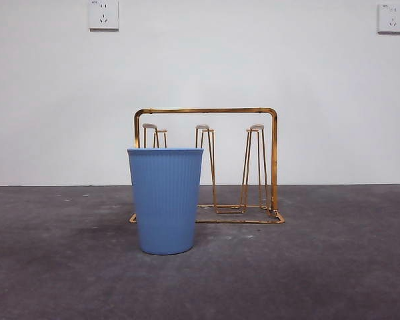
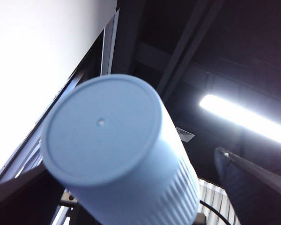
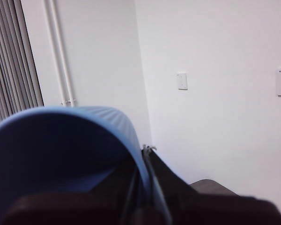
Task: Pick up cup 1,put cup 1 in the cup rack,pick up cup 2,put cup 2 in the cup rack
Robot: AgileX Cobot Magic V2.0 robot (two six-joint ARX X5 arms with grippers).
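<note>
Where the standing cup (image 1: 165,200) is: it is standing on the grey table (image 1: 333,267) just in front of the cup rack (image 1: 273,160), and it is hiding the rack's left end.
Axis of this cup: it is pointing straight up, mouth up, while the pegs (image 1: 253,167) behind it are also rising upright, so I judge it is needing to be turned over before it can hang.
Cup rack: it is sitting behind the standing cup, and every peg in view is carrying nothing.
Right gripper (image 3: 147,187): it is staying out of the front view, somewhere off the rack, and it is pinching the wall of a lifted cup (image 3: 61,117) at the rim, one jaw inside and one outside, the mouth facing its wrist.
Left gripper (image 2: 145,197): it is looking up at the ceiling with a pale blue cup (image 2: 103,126) close to it, base towards its camera; it is not gripping this cup.
Same cup or not: both wrist views are showing the same cup.
Nearer arm to the rack: the pictures are not showing it.
</note>
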